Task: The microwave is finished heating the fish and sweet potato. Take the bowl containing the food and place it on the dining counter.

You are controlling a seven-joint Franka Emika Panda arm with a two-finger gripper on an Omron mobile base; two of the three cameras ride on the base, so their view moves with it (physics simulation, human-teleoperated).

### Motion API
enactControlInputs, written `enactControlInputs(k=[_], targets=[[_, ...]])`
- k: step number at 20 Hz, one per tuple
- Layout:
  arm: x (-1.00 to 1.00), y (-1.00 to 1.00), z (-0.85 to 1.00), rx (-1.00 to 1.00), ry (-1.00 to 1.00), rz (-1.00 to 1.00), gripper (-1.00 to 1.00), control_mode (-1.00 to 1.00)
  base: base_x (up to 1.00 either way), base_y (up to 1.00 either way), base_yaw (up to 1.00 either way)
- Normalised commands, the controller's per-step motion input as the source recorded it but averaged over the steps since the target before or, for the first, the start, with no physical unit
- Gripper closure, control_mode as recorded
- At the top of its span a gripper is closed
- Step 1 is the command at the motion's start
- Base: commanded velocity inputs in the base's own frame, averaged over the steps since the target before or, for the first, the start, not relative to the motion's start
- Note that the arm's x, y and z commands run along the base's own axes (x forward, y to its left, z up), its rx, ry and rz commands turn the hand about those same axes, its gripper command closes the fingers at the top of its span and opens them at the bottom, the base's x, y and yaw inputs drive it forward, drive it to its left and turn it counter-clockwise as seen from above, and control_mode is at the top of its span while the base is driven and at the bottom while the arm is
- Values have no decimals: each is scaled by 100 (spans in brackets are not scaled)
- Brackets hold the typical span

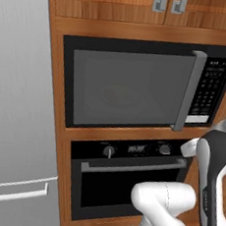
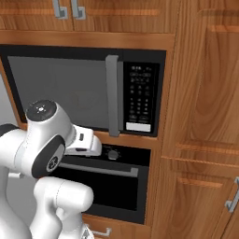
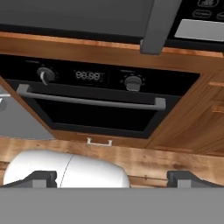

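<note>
The microwave (image 1: 127, 87) (image 2: 60, 88) is built into the wooden cabinet wall, and its grey glass door is shut. Its vertical bar handle (image 1: 189, 91) (image 2: 112, 95) (image 3: 157, 30) stands left of the keypad. Through the glass only a faint round shape (image 1: 118, 95) shows; the bowl, the fish and the sweet potato are hidden behind the door. The dining counter is out of view. My gripper (image 3: 113, 179) is open with nothing between its fingers. It hangs below the handle, at the height of the oven's knobs, and looks down at the oven.
A black oven (image 1: 127, 181) (image 2: 112, 182) (image 3: 92, 100) with knobs and a horizontal handle sits under the microwave. A steel fridge (image 1: 15, 124) stands to the left. Tall wooden cabinets (image 2: 205, 116) stand to the right, and cupboard doors (image 1: 166, 2) hang above.
</note>
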Motion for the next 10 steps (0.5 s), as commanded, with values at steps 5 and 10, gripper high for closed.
enactControlInputs(k=[5,10], targets=[[0,0,0,0,0,0,-100,100,-30,-32,0],[0,0,0,0,0,0,-100,100,-41,-19,0]])
